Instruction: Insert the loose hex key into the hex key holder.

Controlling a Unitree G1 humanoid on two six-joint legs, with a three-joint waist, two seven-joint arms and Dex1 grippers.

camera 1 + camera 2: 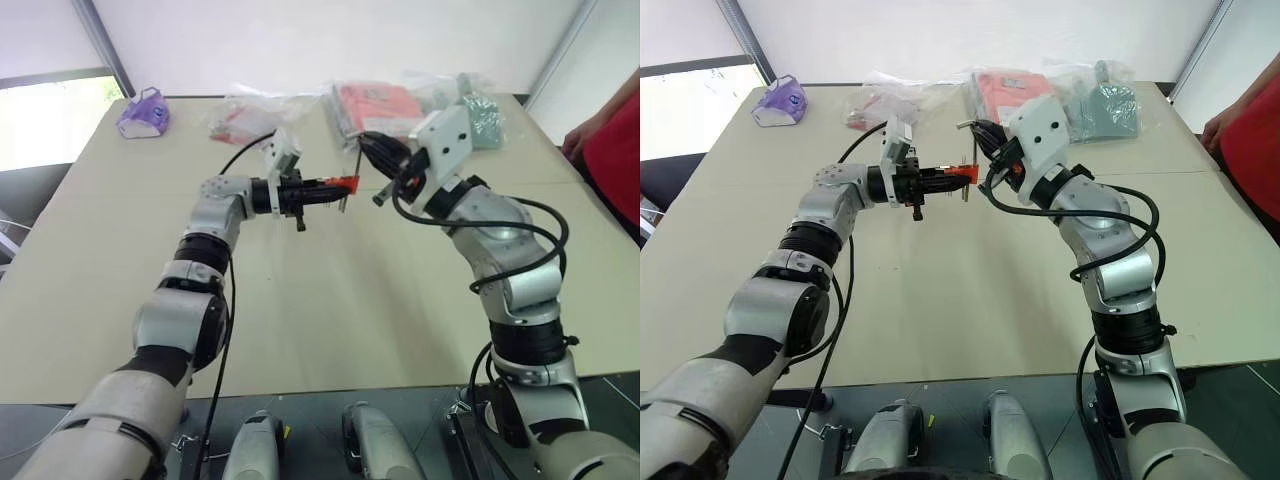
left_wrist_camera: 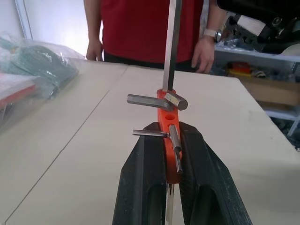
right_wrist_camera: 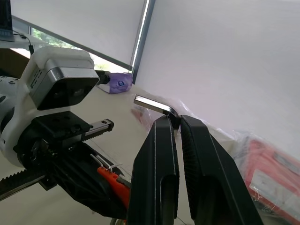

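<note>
The left gripper (image 2: pixel 171 154) is clamped on the hex key holder (image 2: pixel 168 117) — the orange block juts past its fingertips, above the table (image 1: pixel 330 300), with short keys sticking out sideways. Just beside the holder, the right gripper (image 3: pixel 177 123) pinches the loose hex key (image 3: pixel 152 104) — its bent end pokes out beyond the closed fingertips, its long shank reaching the holder.

silver-grey jointed arms, black cables, black two-fingered hands, white wrist housings
</note>
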